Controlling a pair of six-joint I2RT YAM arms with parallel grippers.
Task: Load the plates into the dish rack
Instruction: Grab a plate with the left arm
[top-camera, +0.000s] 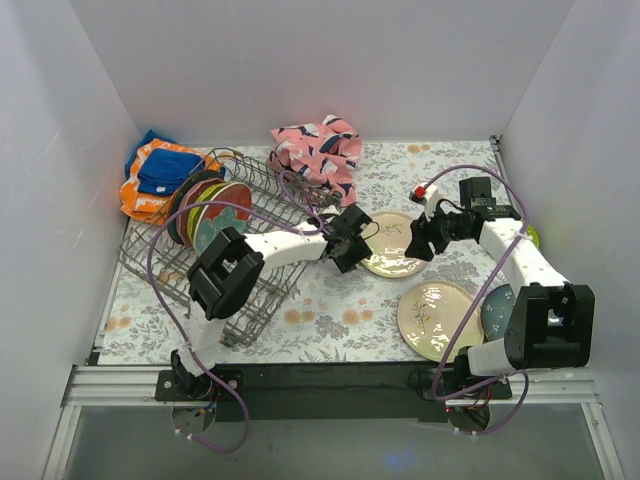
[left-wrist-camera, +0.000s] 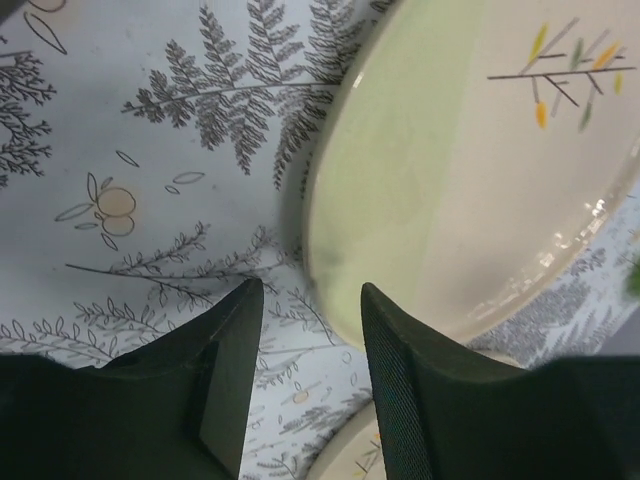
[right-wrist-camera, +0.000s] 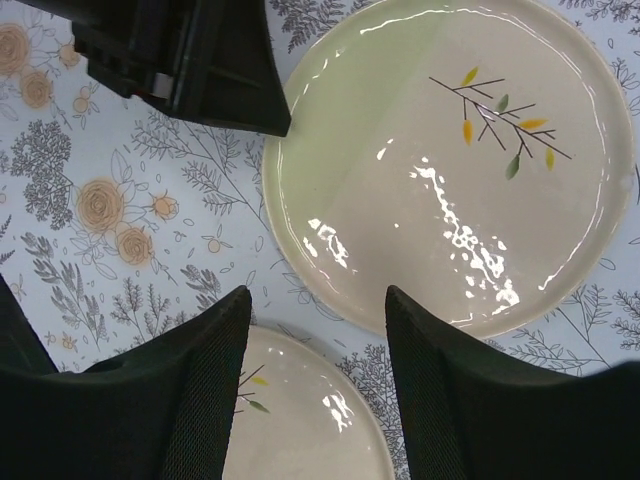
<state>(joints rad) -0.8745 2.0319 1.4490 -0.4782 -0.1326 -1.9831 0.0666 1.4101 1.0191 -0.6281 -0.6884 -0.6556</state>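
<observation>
Left wrist, gripper (left-wrist-camera: 310, 290) parted, maybe touching plate (left-wrist-camera: 470, 180)

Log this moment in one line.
left gripper: open, at plate rim | right gripper: open, over same plate | rack: partly loaded

R pincer (right-wrist-camera: 318, 300) spread, above cream plate (right-wrist-camera: 440, 160)

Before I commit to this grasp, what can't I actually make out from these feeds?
Top view: how many plates stand in the dish rack; they overlap and a purple cable crosses them.
Top view: the bluish plate, mostly hidden by the right arm.
Top view: a green object behind the right arm, too small to identify.
Left wrist: the cream plate, cut off by the frame edges.
</observation>
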